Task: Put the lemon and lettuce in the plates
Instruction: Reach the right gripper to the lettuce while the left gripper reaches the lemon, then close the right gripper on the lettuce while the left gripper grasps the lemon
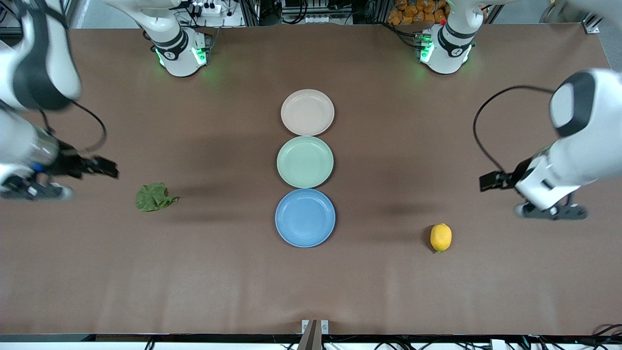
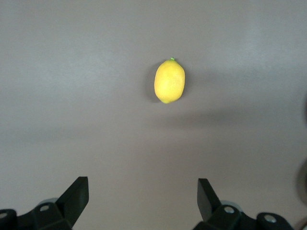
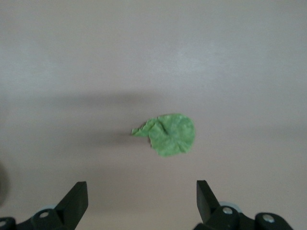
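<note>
Lemon (image 1: 440,237) sits nearest the front edge toward the left arm's end; lettuce (image 1: 154,197) lies toward the right arm's end. The blue plate (image 1: 305,218) and beige plate (image 1: 307,112) are empty, so we judge pickup comes next. Wrist views alone show the left end effector (image 2: 143,196) and right end effector (image 3: 142,199) spread wide, empty.

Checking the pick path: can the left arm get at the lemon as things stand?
Probably yes. The lemon lies alone on bare table toward the left arm's end, and the left end effector is open above the table, empty, with nothing between them.
</note>
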Controlling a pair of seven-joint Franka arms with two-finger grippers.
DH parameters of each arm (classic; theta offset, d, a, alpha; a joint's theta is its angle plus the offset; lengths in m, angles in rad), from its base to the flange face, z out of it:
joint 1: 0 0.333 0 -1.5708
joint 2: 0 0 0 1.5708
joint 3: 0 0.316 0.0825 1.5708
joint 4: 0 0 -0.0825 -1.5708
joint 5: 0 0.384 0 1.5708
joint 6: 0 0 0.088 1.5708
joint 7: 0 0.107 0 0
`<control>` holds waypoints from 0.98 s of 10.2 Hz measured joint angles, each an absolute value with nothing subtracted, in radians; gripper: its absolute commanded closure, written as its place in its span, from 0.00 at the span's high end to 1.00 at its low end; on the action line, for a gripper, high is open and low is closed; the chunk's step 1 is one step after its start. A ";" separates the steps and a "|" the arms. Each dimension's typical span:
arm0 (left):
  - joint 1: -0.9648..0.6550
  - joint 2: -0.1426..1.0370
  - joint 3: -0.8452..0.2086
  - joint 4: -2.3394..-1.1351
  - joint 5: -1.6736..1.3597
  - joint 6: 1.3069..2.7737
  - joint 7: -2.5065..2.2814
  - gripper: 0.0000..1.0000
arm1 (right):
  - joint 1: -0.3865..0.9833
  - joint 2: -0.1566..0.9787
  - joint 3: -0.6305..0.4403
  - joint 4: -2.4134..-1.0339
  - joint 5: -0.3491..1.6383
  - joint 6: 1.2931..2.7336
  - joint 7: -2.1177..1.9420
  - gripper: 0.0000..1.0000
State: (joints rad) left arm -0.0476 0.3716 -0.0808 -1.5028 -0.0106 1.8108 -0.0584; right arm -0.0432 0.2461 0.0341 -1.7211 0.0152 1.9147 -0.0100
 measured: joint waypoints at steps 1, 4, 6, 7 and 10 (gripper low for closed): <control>-0.052 0.410 -0.081 -1.503 -0.011 1.845 -0.058 1.00 | -0.043 0.298 0.034 -1.757 0.015 2.000 -0.013 1.00; -0.052 0.548 -0.081 -1.503 0.045 2.005 -0.037 1.00 | -0.039 0.387 0.036 -1.854 0.015 2.210 -0.067 1.00; -0.057 0.628 -0.083 -1.502 0.052 2.095 -0.035 1.00 | -0.037 0.396 0.036 -1.936 0.015 2.302 -0.085 1.00; -0.064 0.661 -0.084 -1.501 0.052 2.141 -0.035 1.00 | -0.037 0.401 0.036 -1.960 0.013 2.321 -0.099 1.00; -0.090 0.731 -0.086 -1.499 0.052 2.245 -0.035 1.00 | -0.034 0.418 0.037 -1.992 -0.008 2.349 -0.205 1.00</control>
